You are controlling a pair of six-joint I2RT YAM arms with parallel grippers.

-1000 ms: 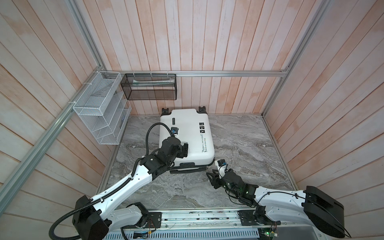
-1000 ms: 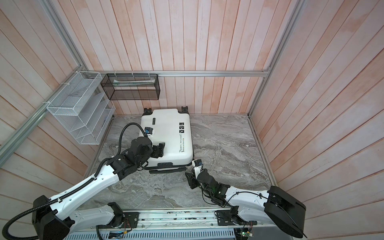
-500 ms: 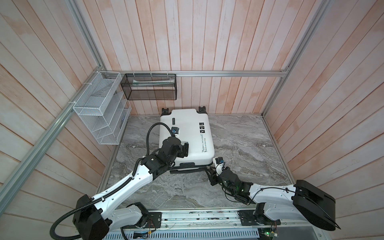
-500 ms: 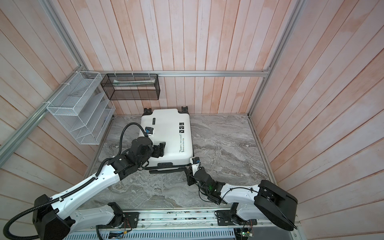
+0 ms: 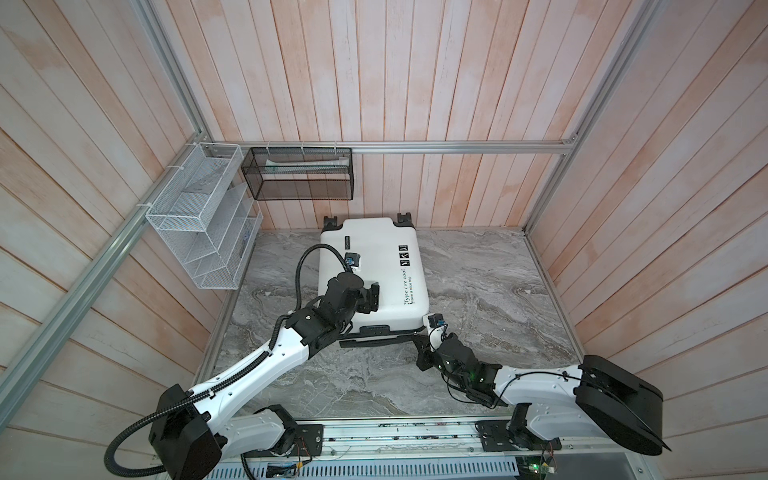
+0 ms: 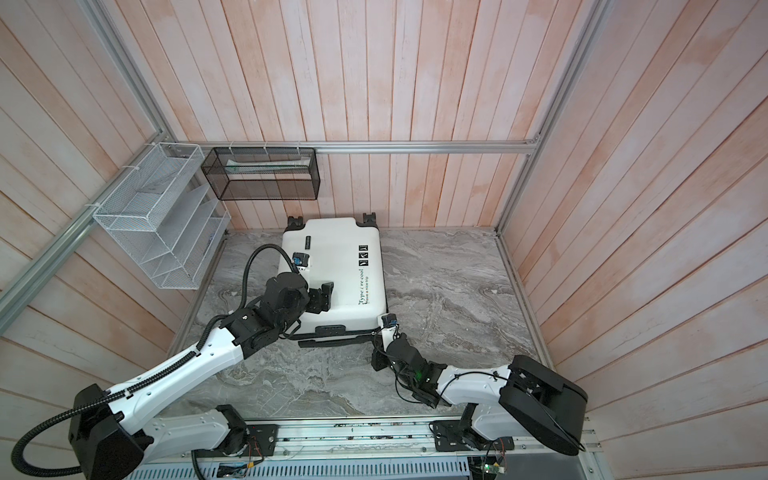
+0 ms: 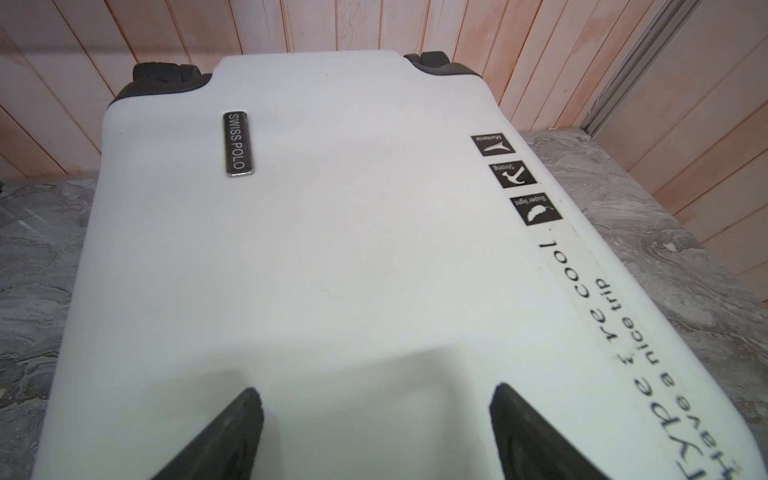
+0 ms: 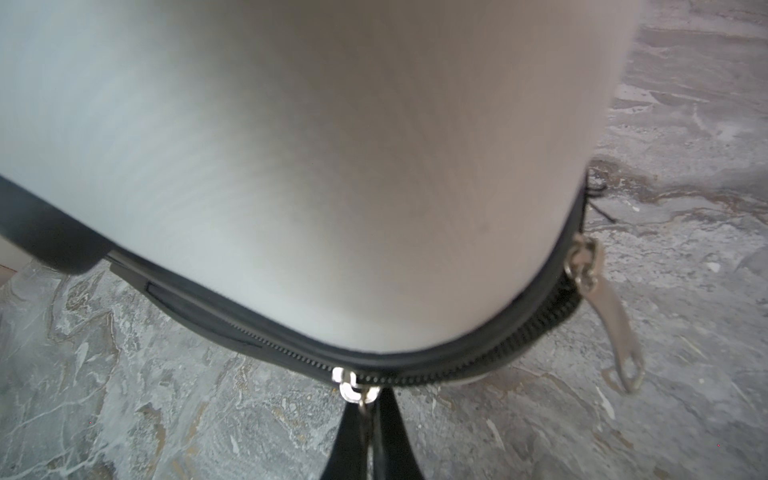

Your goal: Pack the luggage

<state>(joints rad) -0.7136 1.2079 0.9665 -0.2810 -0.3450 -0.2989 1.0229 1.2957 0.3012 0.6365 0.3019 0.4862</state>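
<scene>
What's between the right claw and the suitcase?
A silver zipper pull. The right wrist view shows the right claw shut on it, at a corner of the suitcase.

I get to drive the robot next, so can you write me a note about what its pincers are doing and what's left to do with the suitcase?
Left pincer: open, fingers spread on the lid, apparently holding it down.
Right pincer: shut on a zipper pull at the front corner on the robot's right.
The luggage lies flat on the marble table, lid up, wheels toward the back wall.
Done: lid is closed.
Left: the zip between the held pull and the second pull, which hangs free, looks open. It probably needs drawing shut.
</scene>
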